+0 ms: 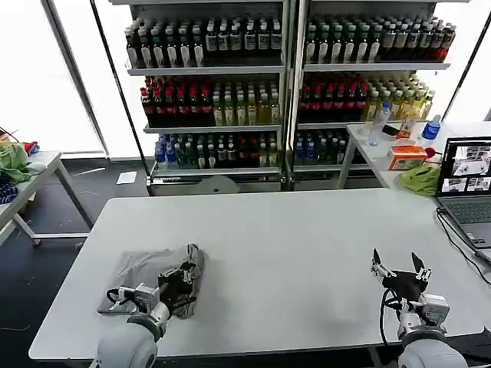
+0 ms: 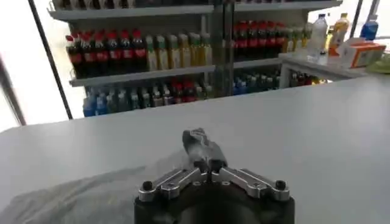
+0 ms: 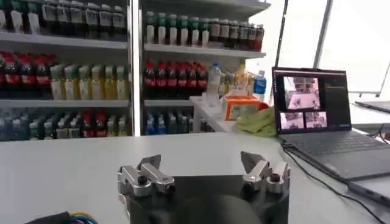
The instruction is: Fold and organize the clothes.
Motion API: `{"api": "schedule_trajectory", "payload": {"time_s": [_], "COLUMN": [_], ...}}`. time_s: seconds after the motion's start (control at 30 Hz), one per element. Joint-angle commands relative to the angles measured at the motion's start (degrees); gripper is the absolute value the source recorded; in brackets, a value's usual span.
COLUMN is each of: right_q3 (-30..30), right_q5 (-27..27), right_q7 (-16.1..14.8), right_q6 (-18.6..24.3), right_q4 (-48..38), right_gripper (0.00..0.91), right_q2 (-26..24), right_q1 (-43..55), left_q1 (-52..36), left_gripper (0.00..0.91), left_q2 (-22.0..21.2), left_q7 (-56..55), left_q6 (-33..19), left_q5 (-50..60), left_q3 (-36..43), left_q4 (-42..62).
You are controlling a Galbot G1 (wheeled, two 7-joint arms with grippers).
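A light grey shirt (image 1: 146, 277) lies crumpled on the white table (image 1: 284, 245), near the front left edge. My left gripper (image 1: 185, 274) is on the shirt's right side. In the left wrist view the left gripper (image 2: 208, 165) is shut on a raised fold of the shirt (image 2: 200, 145), and the rest of the cloth spreads flat behind it. My right gripper (image 1: 400, 267) hovers low over bare table at the front right, far from the shirt. The right gripper (image 3: 202, 165) is open with nothing between its fingers.
An open laptop (image 1: 467, 186) with its cable sits at the table's right edge, also seen as the laptop (image 3: 312, 112). A bright green cloth (image 1: 420, 179) and an orange box (image 1: 406, 157) lie on a side table behind. Bottle shelves (image 1: 284, 84) stand beyond.
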Motion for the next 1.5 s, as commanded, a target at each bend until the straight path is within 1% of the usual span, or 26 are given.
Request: {"api": "schedule_trajectory", "payload": {"time_s": [0.03,0.07,0.1,0.2,0.3,0.4,0.43,0.53,0.7,0.9,1.03,1.23,1.37,1.5], "right_q3": [-0.33,-0.46,-0.54,-0.92,-1.06,-1.13,-1.25,-1.75,-3.8,-6.17,-6.82,-6.8,-6.4,-6.09], "right_q5": [-0.09,-0.17,-0.28,-0.44,-0.48,-0.39,-0.38,-0.26,-0.18,-0.28,-0.3,-0.26,-0.29,-0.27], "right_q7": [-0.04,-0.05,-0.06,-0.07,-0.08,-0.12,-0.11,-0.15,-0.23,-0.2,-0.18,0.13,0.08,0.33], "right_q6": [0.07,0.08,0.09,0.15,0.2,0.21,0.21,0.15,0.12,0.12,0.06,-0.19,-0.23,-0.31], "right_q4": [-0.35,-0.49,-0.57,-0.81,-0.97,-1.04,-1.04,-1.05,-1.87,-2.99,-3.39,-3.27,-3.2,-3.28], "right_gripper": [0.907,0.907,0.907,0.907,0.907,0.907,0.907,0.907,0.907,0.907,0.907,0.907,0.907,0.907], "right_q2": [0.02,0.02,0.02,0.04,-0.11,-0.41,-0.65,-1.4,-2.38,-2.13,-1.93,-2.09,-2.29,-2.36], "right_q1": [0.36,0.48,0.55,0.83,1.0,1.29,1.52,2.51,4.68,6.68,7.39,7.38,7.11,6.87], "left_q1": [0.22,0.5,0.59,0.66,1.29,1.19,0.93,-0.26,0.69,4.54,6.67,7.38,7.41,7.18], "left_gripper": [0.907,0.907,0.907,0.907,0.907,0.907,0.907,0.907,0.907,0.907,0.907,0.907,0.907,0.907], "left_q2": [-1.54,-1.81,-1.89,-2.71,-2.84,-2.35,-2.27,0.04,5.55,7.97,7.91,7.93,7.7,6.57], "left_q7": [1.77,2.49,2.99,3.6,4.76,3.95,3.64,-0.78,-4.37,-4.32,-2.64,-0.81,0.17,0.77], "left_q6": [-2.89,-4.15,-4.4,-4.72,-4.68,-5.2,-5.52,-5.65,-4.63,-4.74,-5.1,-5.67,-5.74,-5.91], "left_q5": [-1.64,-2.66,-3.03,-9.61,-17.98,-22.22,-22.21,-22.17,-18.32,-17.86,-15.89,-13.31,-12.66,-12.48], "left_q3": [2.19,2.54,2.6,2.95,2.76,0.56,-0.11,-4.53,-14.49,-21.48,-22.92,-23.36,-22.53,-20.91], "left_q4": [3.79,3.62,3.48,1.44,-3.58,-7.99,-8.35,-8.67,-5.02,-0.23,1.71,4.82,6.16,6.87]}}
